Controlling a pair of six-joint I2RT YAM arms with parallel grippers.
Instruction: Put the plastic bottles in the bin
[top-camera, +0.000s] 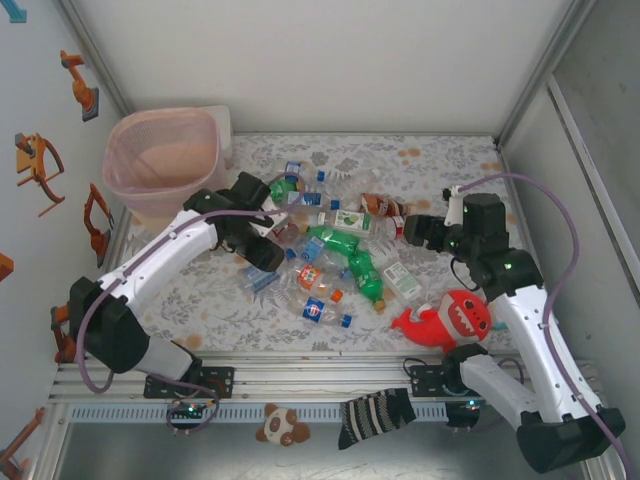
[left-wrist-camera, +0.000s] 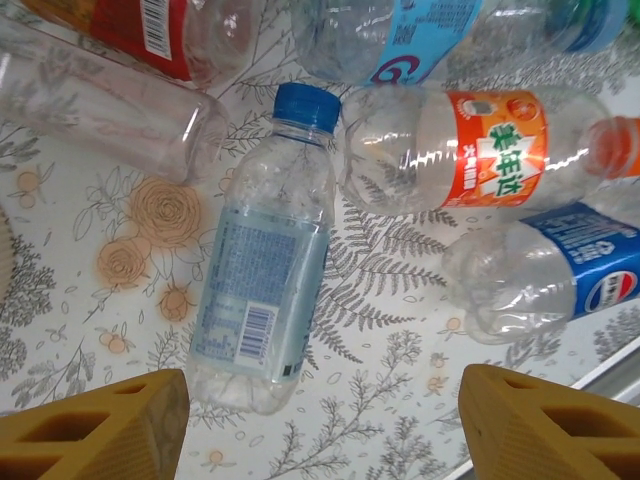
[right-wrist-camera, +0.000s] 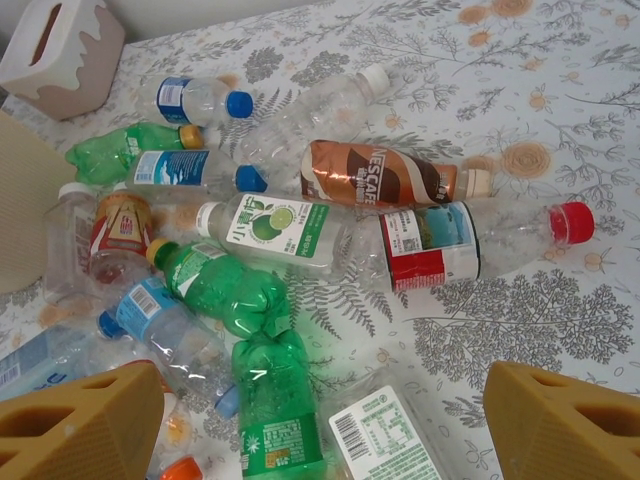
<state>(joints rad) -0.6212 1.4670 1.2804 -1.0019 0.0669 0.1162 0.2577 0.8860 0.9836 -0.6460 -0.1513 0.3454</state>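
From above, the left gripper (top-camera: 268, 252) hangs over the left edge of the heap of bottles (top-camera: 340, 250) on the flowered cloth (top-camera: 440, 165). The right gripper (top-camera: 410, 232) sits at the heap's right edge, pointing toward it. The bin (top-camera: 160, 160) stands behind and to the outer side of the left gripper, well apart from the right one. I cannot tell from here how either pair of jaws stands. A red plush toy (top-camera: 450, 320) lies on the near side of the right gripper. A striped sock (top-camera: 375, 415) lies on the rail by the arm bases.

In the left wrist view the two yellow fingers (left-wrist-camera: 95, 430) are wide apart and hold nothing. A clear bottle with a blue cap (left-wrist-camera: 265, 300) lies lengthwise between them, with its base just beside the left-hand finger and its cap pointing away. Ahead and toward the right-hand finger lie an orange-labelled bottle (left-wrist-camera: 480, 150) and a blue-labelled one (left-wrist-camera: 560, 270), both outside the jaws. A bare clear bottle (left-wrist-camera: 100, 110) lies ahead of the left-hand finger.

In the right wrist view the yellow fingers (right-wrist-camera: 80, 420) are also spread wide, with nothing clamped. A crushed green bottle (right-wrist-camera: 275, 400) lies between them, nearer the left-hand finger. Further ahead lie a lime-labelled bottle (right-wrist-camera: 275, 232), a brown-labelled bottle (right-wrist-camera: 380, 180) and a red-capped bottle (right-wrist-camera: 470, 240). A small white box (right-wrist-camera: 60, 55) stands far ahead on the left-hand side.
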